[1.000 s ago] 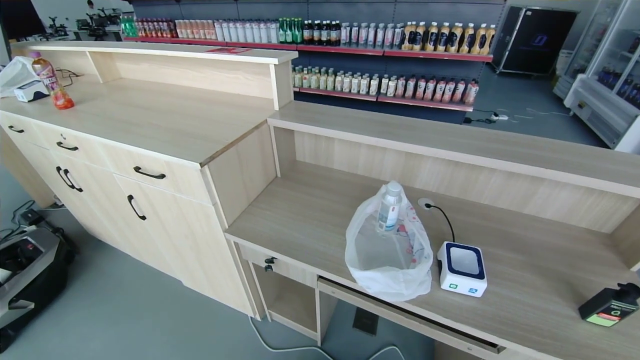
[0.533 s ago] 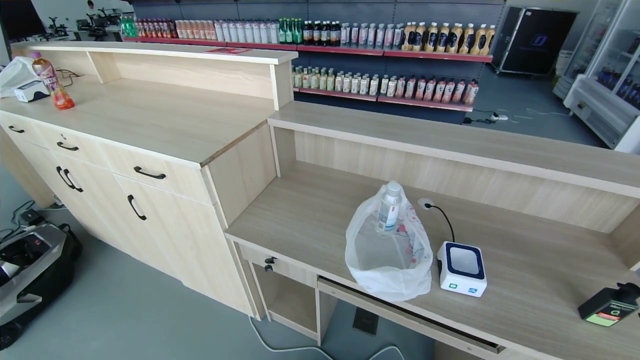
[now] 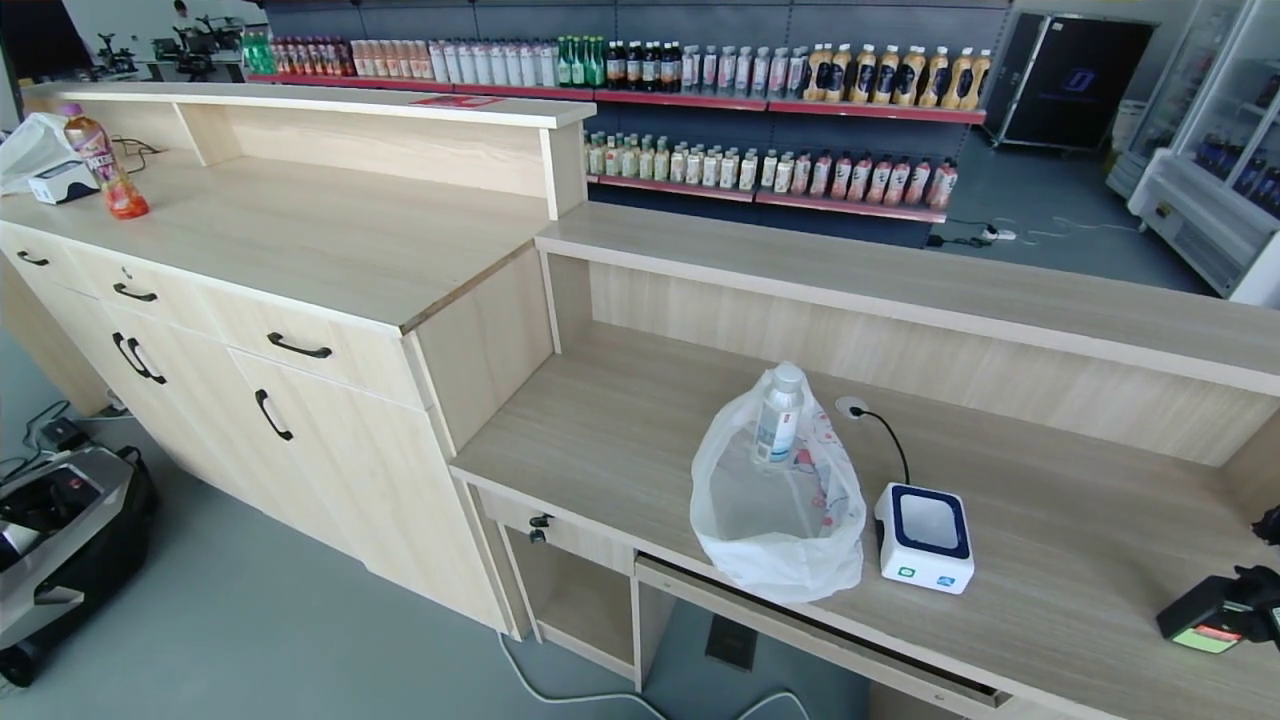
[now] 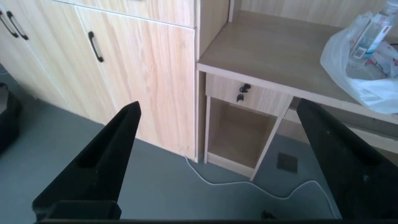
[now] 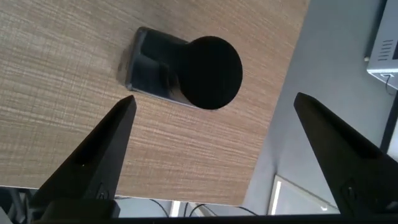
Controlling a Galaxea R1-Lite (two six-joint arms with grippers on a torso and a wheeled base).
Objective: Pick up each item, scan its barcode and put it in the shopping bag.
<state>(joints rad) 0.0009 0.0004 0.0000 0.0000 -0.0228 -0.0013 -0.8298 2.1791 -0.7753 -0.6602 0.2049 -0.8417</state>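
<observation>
Holding the right hand spread wide and gripping nothing, directly above a black bottle lying at the near right edge of the counter, probably lining up to come down on it as the next item. Hanging the left hand just as wide apart and just as empty, just above counter height, facing the cabinet doors, well left of the work and likely parked out of the way. Finding the shopping bag standing near the middle of the lower counter with its mouth gaping upward, presumably for dropping things in from above. Noting a clear bottle upright inside it toward the far side, so judging one item as already bagged. Seeing the white scanner just right of the bag, window facing up, sitting between black bottle and bag and so allowing a short sweep from pickup across the window into the bag. Spotting an orange drink bottle far off on the upper left counter, near a second white bag, well apart from either hand.
</observation>
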